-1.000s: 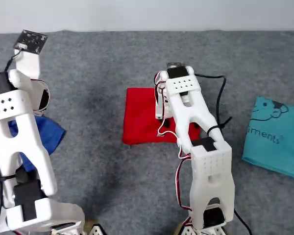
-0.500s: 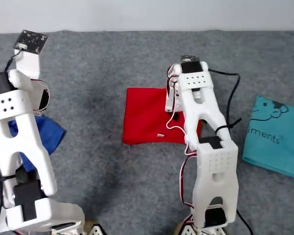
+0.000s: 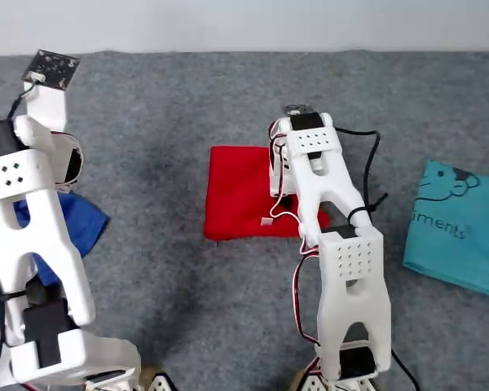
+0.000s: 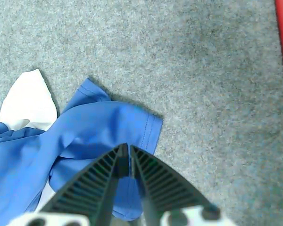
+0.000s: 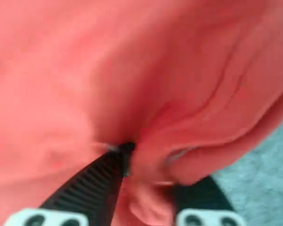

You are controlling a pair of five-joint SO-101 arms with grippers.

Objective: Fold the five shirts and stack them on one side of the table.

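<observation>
A red shirt (image 3: pixel 236 199) lies folded flat at the table's middle. My right gripper (image 5: pixel 151 165) presses down on its right part and is closing on a bunched fold of the red shirt (image 5: pixel 146 75), with one dark finger (image 5: pixel 104 176) on each side of the fold. In the high view the right arm (image 3: pixel 326 187) covers that spot. A crumpled blue shirt (image 4: pixel 99 127) lies at the left edge, under my left arm (image 3: pixel 24 204). My left gripper (image 4: pixel 126 157) hangs shut just above it, holding nothing.
A folded teal shirt (image 3: pixel 456 228) lies at the right edge. A white cloth (image 4: pixel 28 101) pokes out beside the blue shirt (image 3: pixel 85 224). The grey carpet surface (image 3: pixel 163 122) lies bare between the arms and along the back.
The right arm swung right over the red shirt half a second ago and has come back left. The left arm and the shirts have stayed put.
</observation>
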